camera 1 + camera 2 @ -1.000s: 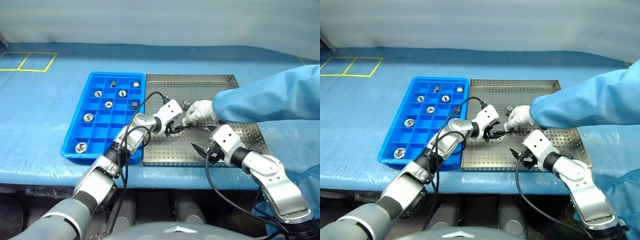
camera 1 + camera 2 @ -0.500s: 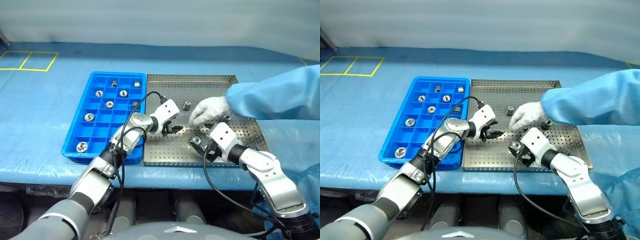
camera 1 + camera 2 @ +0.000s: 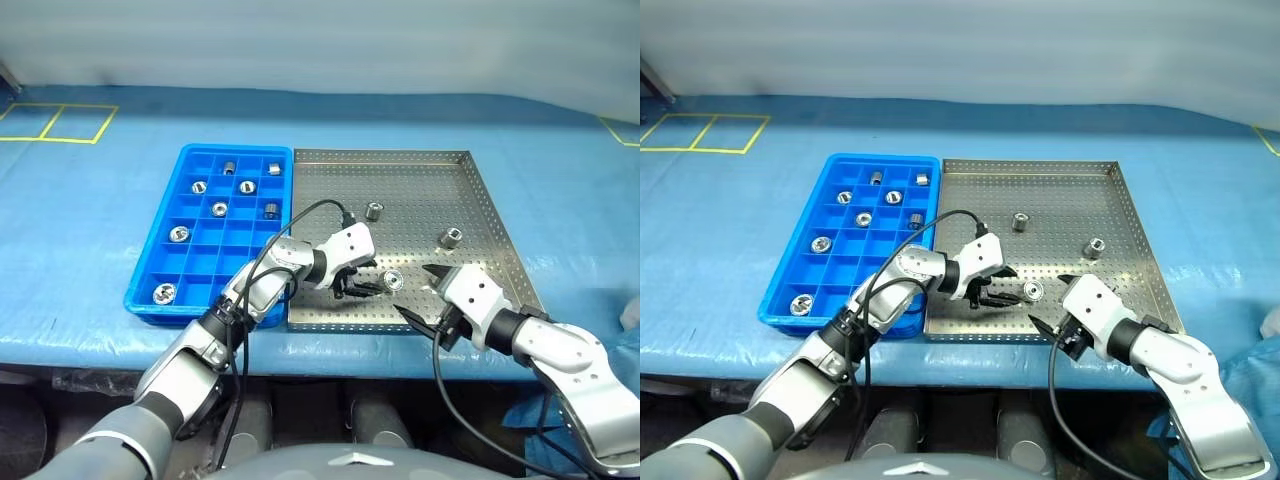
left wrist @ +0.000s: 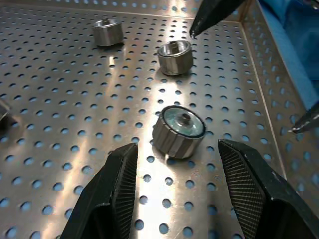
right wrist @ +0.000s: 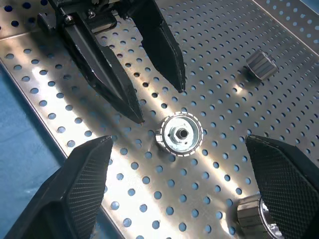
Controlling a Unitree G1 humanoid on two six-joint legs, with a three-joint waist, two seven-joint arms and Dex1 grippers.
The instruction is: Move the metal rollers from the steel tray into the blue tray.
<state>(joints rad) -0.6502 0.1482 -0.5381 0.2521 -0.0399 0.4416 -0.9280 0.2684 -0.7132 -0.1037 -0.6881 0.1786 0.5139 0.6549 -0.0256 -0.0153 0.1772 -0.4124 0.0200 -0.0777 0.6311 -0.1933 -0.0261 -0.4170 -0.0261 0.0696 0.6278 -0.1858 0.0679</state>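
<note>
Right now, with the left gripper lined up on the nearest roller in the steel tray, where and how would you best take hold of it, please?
Grip the roller across its ribbed outer wall. It lies tilted on the steel tray with its flat face turned up towards the left gripper, whose open fingers are still just short of it. Probably best to ease straight in and close on the two opposite sides.

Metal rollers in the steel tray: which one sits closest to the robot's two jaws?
The roller lying between the left gripper and right gripper, near the steel tray's front; there are three others in the tray.
</note>
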